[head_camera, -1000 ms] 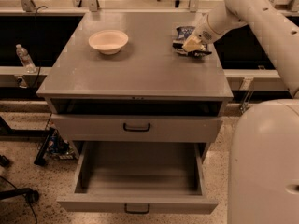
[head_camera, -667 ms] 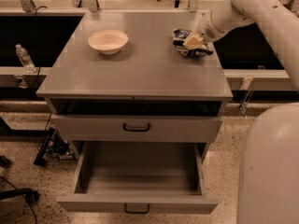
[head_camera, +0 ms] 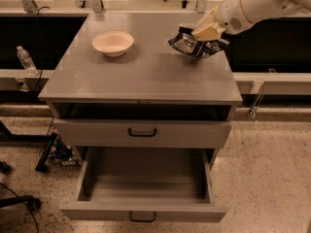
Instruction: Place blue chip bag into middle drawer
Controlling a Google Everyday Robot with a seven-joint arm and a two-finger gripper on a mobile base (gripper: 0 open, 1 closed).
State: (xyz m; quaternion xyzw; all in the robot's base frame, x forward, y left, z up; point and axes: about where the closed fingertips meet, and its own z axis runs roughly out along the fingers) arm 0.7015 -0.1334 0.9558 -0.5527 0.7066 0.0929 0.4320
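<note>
The cream-tan pincer [head_camera: 206, 31], on a white arm [head_camera: 262, 1] above the grey bench's [head_camera: 146, 76] back right corner, pinches the blue chip bag [head_camera: 191, 44], which is dark blue with white lettering. The bowl [head_camera: 112, 42] is cream. The middle drawer [head_camera: 143, 208] is grey, with a black handle [head_camera: 142, 218].

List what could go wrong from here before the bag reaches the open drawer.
1. The cream two-finger gripper holds the crinkly dark-blue foil chip bag by its upper edge only; it may slip out in transit.
2. The wide grey open middle drawer sits below the closed drawer front; the hanging bag could catch the grey cabinet top's edge on descent.
</note>
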